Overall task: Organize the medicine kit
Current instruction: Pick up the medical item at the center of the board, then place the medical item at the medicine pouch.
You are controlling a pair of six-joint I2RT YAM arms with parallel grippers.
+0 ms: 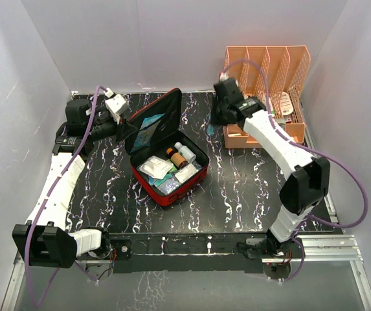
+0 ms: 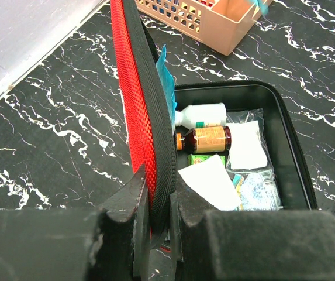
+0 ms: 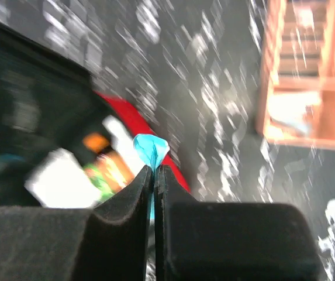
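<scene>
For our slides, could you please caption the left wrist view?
Left claw pinches the raised lid of the red medicine kit, bottles and packets inside.

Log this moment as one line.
left end effector: shut on medicine kit lid | right end effector: shut on blue packet | kit open

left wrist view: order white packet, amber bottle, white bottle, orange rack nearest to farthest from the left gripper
From the left gripper, shut on the medicine kit lid:
1. white packet, just to its right
2. amber bottle, mid-kit
3. white bottle, just beyond the amber one
4. orange rack, outside the kit, farthest
</scene>
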